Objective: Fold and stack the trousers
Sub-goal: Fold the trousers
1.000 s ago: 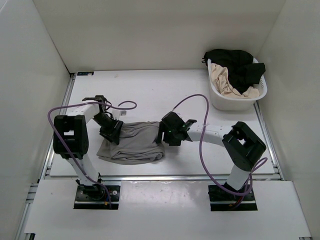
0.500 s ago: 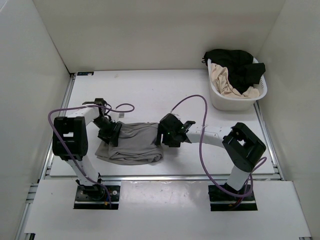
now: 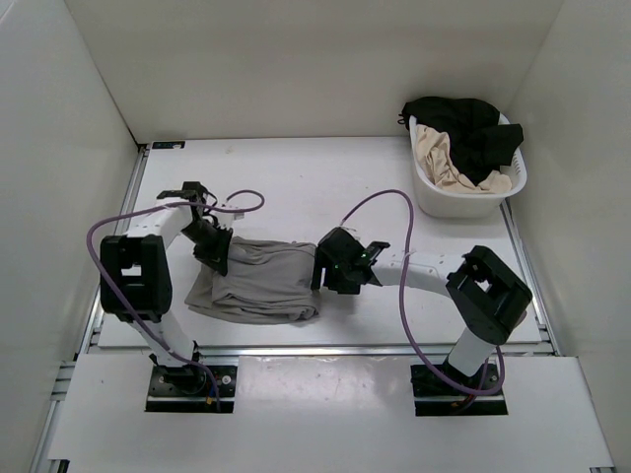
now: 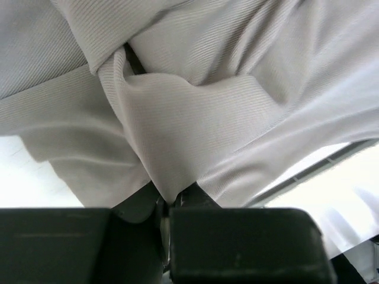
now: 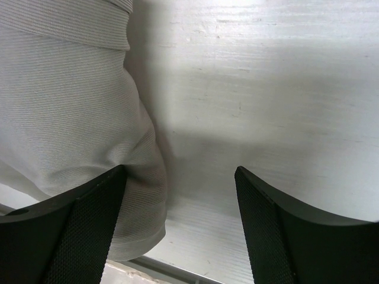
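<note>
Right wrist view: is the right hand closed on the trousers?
No, the right hand is open, fingers wide apart, trousers beside one finger.

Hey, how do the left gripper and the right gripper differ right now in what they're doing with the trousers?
The left gripper is shut, pinching a fold of the trousers. The right gripper is open, with mostly bare table between its jaws and only the cloth's edge reaching in. The left gripper sits at the trousers' left end, the right gripper at their right end. Both are down low at the folded cloth.
</note>
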You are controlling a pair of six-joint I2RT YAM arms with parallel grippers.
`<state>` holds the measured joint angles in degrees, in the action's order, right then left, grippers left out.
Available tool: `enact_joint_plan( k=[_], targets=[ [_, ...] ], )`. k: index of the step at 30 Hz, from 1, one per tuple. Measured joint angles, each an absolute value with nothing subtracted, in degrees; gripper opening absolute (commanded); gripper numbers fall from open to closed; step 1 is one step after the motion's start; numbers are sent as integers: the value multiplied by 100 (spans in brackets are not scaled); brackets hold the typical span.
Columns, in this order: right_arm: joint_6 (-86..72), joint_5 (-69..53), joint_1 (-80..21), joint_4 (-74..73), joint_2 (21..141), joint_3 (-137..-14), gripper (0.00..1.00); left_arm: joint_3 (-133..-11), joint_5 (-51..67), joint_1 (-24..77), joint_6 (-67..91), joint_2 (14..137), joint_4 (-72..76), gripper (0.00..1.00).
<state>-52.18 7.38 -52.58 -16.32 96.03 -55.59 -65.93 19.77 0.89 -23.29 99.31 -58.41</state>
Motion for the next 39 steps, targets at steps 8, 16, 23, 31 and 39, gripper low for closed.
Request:
enact_joint_plan(
  k=[8,16,23,31,39],
  targets=[
    [-5238,711,-5347,-1597,9601,-5527,84,-8071,2370,93,-2628,9854,-6936,14],
    [-5231,711,-5446,-1507,9594,-5524,85,-7953,1634,-287,-3253,9448,-7404,14],
    [-5153,676,-5682,-1378,9596,-5913,86,-7566,1282,-1337,-3680,9968,-7205,14],
    [-5144,180,-5749,-353,10604,-6877,87,-6965,1245,-1531,-3795,10525,-6685,14],
    [-5312,266,-5826,-740,11858,-8112,76,-6936,1247,-1546,-3791,10543,-6545,14]
  ],
)
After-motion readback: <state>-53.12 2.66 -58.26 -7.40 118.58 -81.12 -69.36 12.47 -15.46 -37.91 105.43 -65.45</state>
